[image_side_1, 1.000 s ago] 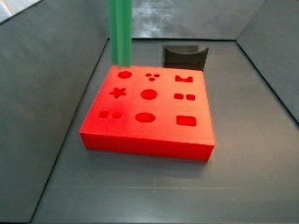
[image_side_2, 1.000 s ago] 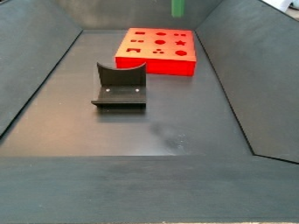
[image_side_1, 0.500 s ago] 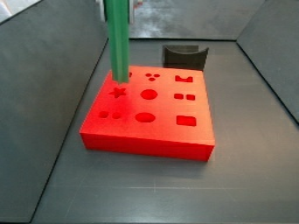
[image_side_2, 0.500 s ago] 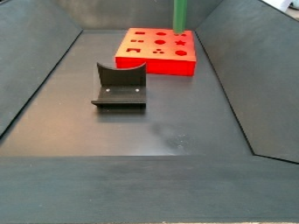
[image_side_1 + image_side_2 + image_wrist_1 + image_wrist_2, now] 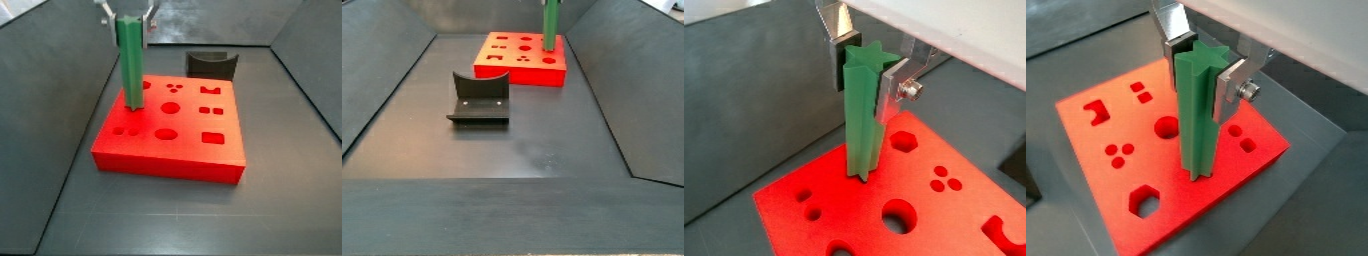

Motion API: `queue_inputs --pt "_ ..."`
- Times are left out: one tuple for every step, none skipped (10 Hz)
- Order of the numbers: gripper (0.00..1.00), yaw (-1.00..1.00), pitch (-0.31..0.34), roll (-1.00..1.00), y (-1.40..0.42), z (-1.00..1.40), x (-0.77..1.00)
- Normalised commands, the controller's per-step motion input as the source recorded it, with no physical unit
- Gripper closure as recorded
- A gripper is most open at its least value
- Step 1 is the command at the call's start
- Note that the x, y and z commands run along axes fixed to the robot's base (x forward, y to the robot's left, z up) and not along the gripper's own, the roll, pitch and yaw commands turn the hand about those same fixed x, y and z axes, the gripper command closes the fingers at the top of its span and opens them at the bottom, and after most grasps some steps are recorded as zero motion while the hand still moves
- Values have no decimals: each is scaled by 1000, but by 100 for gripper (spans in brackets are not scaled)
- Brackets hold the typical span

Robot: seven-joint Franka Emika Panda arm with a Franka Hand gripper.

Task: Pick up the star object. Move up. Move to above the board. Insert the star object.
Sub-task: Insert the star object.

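Here, the hand is gripping the top of the star object, a tall green peg standing upright with its lower end at the board, near the board's edge. In both wrist views silver fingers are pressing the peg's sides. The red board is lying flat on the dark grey floor, between sloping grey walls. The fixture is standing well apart, blocking nothing.

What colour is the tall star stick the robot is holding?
Green. The star object, clamped upright in the gripper over the red board, shows best in a wrist view.
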Motion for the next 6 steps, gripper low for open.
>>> queue_inputs --pt "100 260 0 17 -29 -143 -26" --pt "100 129 0 7 0 -89 -3" --pt "100 369 0 0 0 -117 -49" --pt "100 523 0 0 86 -109 -103" --pt "100 391 0 0 31 -100 -97" --pt "100 223 0 0 31 -77 -34"
